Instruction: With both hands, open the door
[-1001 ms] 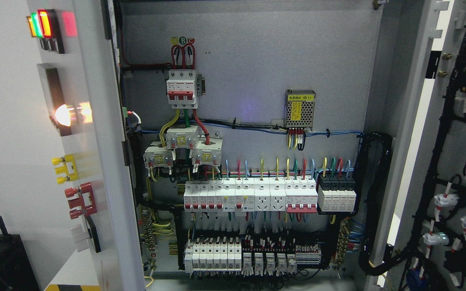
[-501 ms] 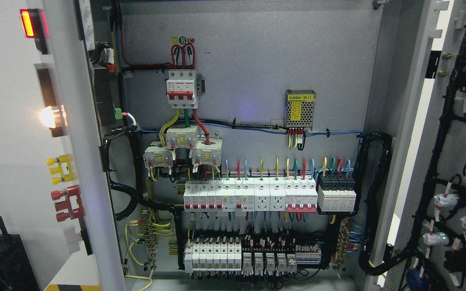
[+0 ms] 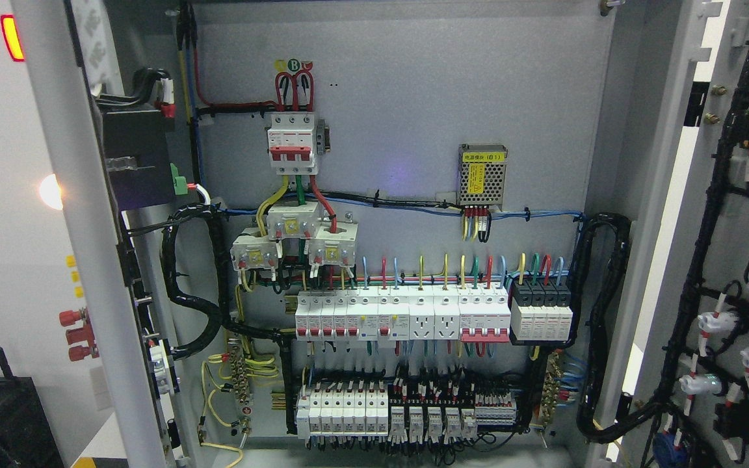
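Head view — left door point(image 3: 82, 260) and right door point(image 3: 667, 214) swung open; hand state unknowable, neither visible.

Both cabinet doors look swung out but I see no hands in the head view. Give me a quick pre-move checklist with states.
1. Left door swung open, edge toward camera: ok.
2. Right door open, wiring side showing: ok.
3. Cabinet interior, breaker row unobstructed: ok.
4. Left and right hands in view: not ok, neither shows.
5. Black cable loop near left door hinge, free of pinching: cannot tell.
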